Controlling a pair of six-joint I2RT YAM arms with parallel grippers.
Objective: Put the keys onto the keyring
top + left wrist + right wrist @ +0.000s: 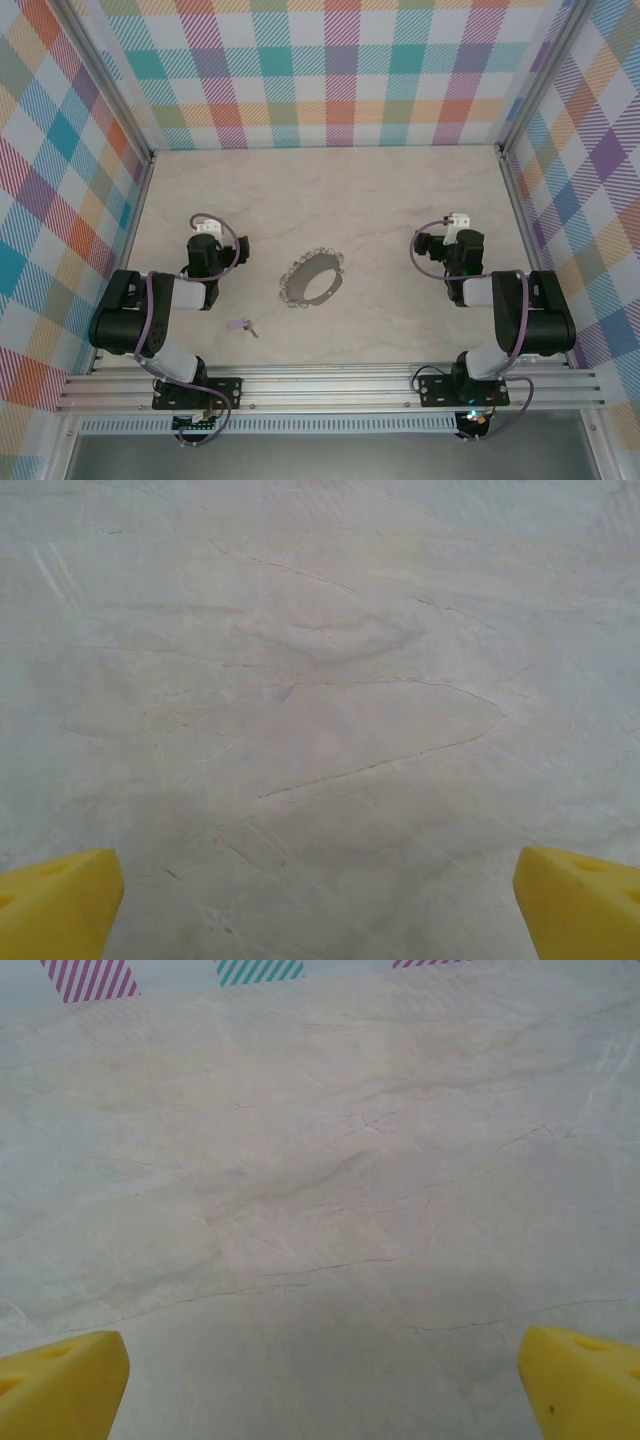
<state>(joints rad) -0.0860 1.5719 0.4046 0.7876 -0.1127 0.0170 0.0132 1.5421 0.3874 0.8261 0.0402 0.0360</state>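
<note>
A pale marbled table (330, 190) is enclosed on the left, right and far sides by plaid-patterned walls (330, 70). The left arm (150, 315) and the right arm (520, 320) are folded back over the near part of the table, one at each side, well apart. The left gripper (320, 910) is held above bare tabletop with its yellow fingers (55, 900) spread wide and nothing between them. The right gripper (320, 1390) is likewise spread wide over bare tabletop, with nothing held between its yellow fingers (60, 1380). The keyring (293, 283) is laid flat on the table between the two arms, touched by neither. The key (238, 325) is seen on the table nearer and to the left of the keyring, apart from it, just right of the left arm.
</note>
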